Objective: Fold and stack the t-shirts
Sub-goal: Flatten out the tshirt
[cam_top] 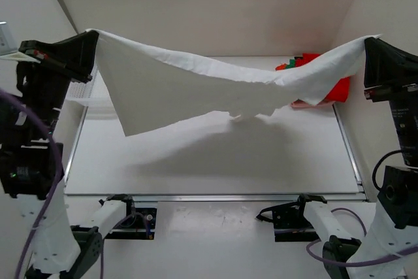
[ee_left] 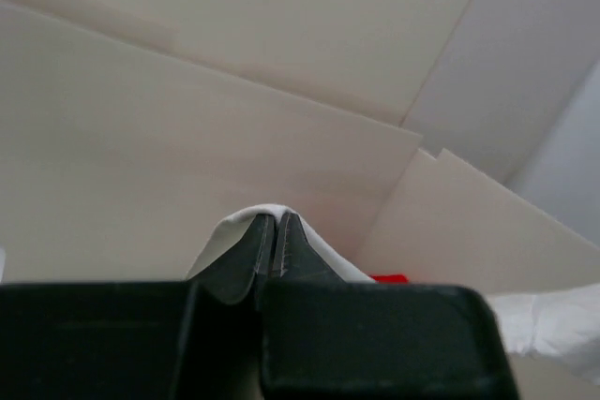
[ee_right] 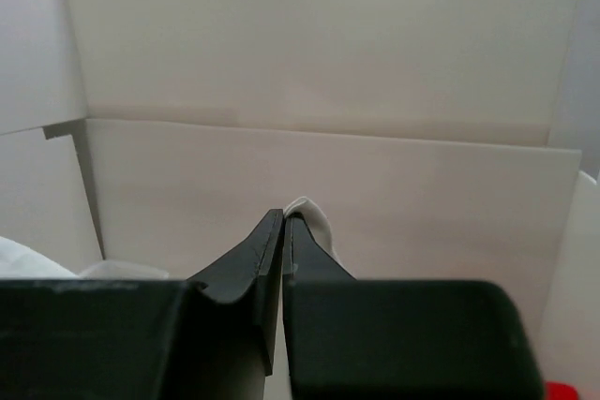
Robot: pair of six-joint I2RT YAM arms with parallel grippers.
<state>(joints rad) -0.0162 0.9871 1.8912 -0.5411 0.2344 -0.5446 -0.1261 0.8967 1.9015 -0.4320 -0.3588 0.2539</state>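
Observation:
A large white t-shirt (cam_top: 196,86) hangs stretched in the air between both arms, sagging in the middle above the table. My left gripper (cam_top: 91,38) is shut on its upper left corner; in the left wrist view white cloth (ee_left: 230,229) wraps over the closed fingertips of that gripper (ee_left: 275,216). My right gripper (cam_top: 367,42) is shut on the upper right corner, with a bit of white cloth (ee_right: 314,215) pinched at the tips of the gripper (ee_right: 284,214). A pile of red, green and orange t-shirts (cam_top: 326,83) lies at the back right, partly hidden behind the white one.
The white table top (cam_top: 215,161) lies below the hanging shirt. A white mesh basket (cam_top: 88,93) sits at the left edge. Pale walls enclose the back and sides. Both arm bases (cam_top: 124,217) stand at the near edge.

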